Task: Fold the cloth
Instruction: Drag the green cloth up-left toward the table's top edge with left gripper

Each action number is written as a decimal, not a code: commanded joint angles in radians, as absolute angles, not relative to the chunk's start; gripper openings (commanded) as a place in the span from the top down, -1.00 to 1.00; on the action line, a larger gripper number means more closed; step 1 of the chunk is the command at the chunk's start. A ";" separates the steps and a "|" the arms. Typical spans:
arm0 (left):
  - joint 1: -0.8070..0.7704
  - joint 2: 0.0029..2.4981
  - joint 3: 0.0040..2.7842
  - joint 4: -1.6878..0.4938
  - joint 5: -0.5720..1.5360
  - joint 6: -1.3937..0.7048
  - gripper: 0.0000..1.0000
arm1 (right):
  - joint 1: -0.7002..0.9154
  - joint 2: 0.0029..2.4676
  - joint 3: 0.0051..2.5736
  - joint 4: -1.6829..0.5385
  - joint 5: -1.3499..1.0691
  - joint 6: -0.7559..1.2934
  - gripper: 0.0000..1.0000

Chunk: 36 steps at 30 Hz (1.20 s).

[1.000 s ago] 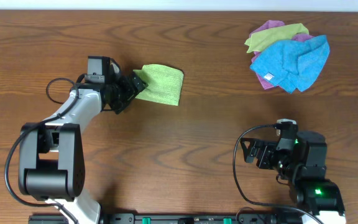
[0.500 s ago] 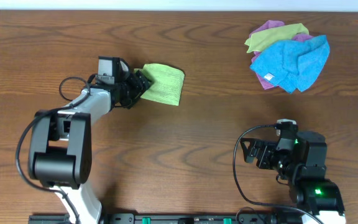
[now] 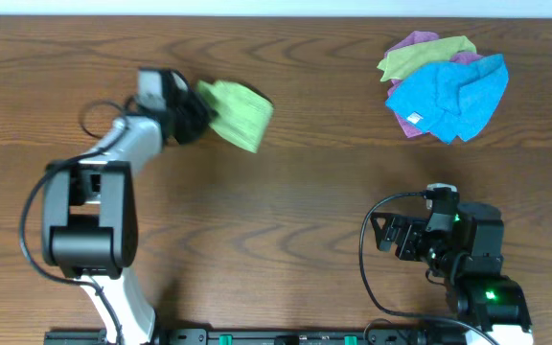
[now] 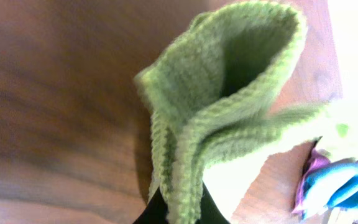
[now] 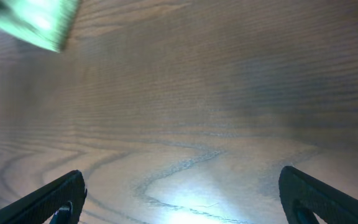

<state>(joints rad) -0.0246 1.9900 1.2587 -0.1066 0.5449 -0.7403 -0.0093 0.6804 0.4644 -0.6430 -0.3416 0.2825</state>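
A folded green cloth [image 3: 240,112] is lifted at the back left of the table, blurred by motion. My left gripper [image 3: 197,117] is shut on its left edge. In the left wrist view the cloth [image 4: 229,106] hangs as a curled fold, its edge pinched between the dark fingers [image 4: 146,214] at the bottom of the frame. My right gripper [image 3: 383,234] rests open near the front right, with only bare wood between its fingers [image 5: 58,199]. The same cloth [image 5: 33,18] shows as a blurred green patch at the top left of the right wrist view.
A heap of cloths [image 3: 444,84], blue, pink and yellow-green, lies at the back right of the wooden table [image 3: 305,211]. That heap [image 4: 337,186] also shows at the lower right of the left wrist view.
The left gripper closed on the green cloth's left edge and pulled it toward the back. The cloth has lifted off the table. The right arm has not moved.
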 commanded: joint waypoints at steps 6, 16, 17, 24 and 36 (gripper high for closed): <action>0.132 2.026 1.665 -0.205 0.488 -0.665 0.89 | -0.017 0.679 0.463 -0.644 -0.348 0.299 -0.98; 0.168 2.288 1.954 -0.205 0.574 -0.688 0.89 | -0.017 0.679 0.463 -0.644 -0.348 0.299 -0.99; 0.168 2.311 1.977 -0.206 0.583 -0.689 0.89 | -0.017 0.679 0.463 -0.644 -0.348 0.299 -0.99; 0.180 2.423 2.034 -0.253 0.614 -0.677 0.89 | -0.017 0.679 0.463 -0.644 -0.348 0.299 -0.98; 0.255 2.472 2.033 -0.418 0.512 -0.526 0.89 | -0.017 0.679 0.463 -0.644 -0.348 0.299 -0.99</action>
<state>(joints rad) 0.2428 2.4519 2.0079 -0.4061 0.5507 -0.5938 -0.0093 0.6804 0.4641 -0.6430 -0.3416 0.2825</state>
